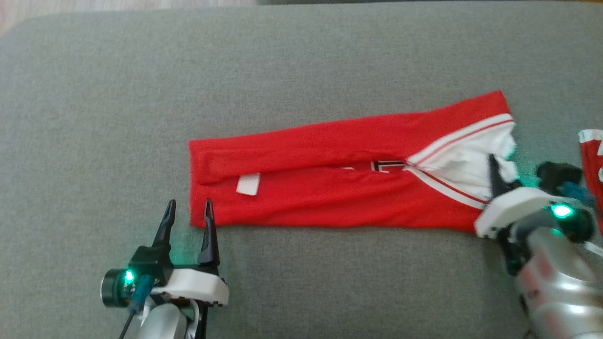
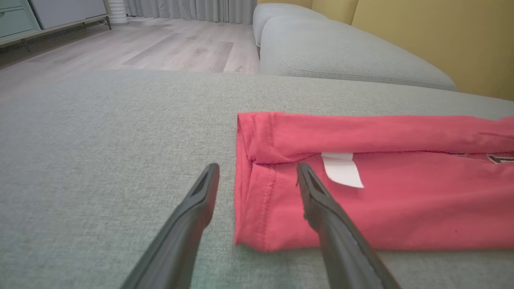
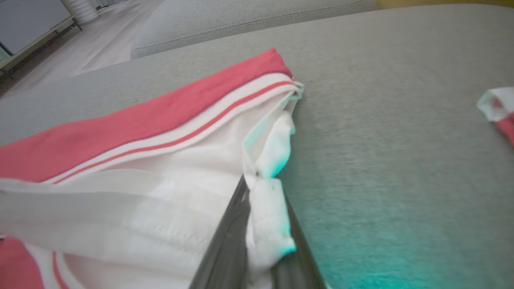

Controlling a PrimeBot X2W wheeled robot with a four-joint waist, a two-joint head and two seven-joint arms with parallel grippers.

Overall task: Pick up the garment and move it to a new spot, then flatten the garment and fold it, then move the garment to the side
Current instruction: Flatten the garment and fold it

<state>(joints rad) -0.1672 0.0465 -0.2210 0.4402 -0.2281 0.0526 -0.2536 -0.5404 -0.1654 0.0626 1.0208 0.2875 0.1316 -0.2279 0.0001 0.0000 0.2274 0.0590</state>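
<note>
The left end effector [image 1: 190,202] sits at the garment's [image 1: 330,188] near left corner, its two dark fingers spread wide and holding nothing; one finger lies over the bare grey sofa seat [image 1: 301,61] just beside the garment's end, the other crosses over the red hem; whether that finger touches the cloth I cannot tell. A green light glows on its wrist.

At the garment's opposite end, the right end effector [image 1: 493,165] is pinched narrow on a bunch of the garment's white fabric [image 3: 267,208], with cloth squeezed between the two fingers; a green glow tints the cloth and the seat beside it.

The garment itself lies flat on the sofa seat as a long red strip, its two long sides folded in towards the middle so that they meet along a seam-like line; a white label [image 1: 248,184] shows on that line near the left end; white trim with a thin red stripe [image 1: 464,136] runs across the right end, bordering the white fabric.

Just past the garment's right end, apart from it, lies another red and white piece of cloth [image 1: 591,160], cut off by the picture's edge.

Beyond the garment's far side are a second grey cushion [image 2: 341,52] and a yellow surface [image 2: 441,36] behind it; farther off, pale wood floor [image 2: 160,44], a cabinet [image 2: 60,12] and grey curtains [image 2: 192,8].
</note>
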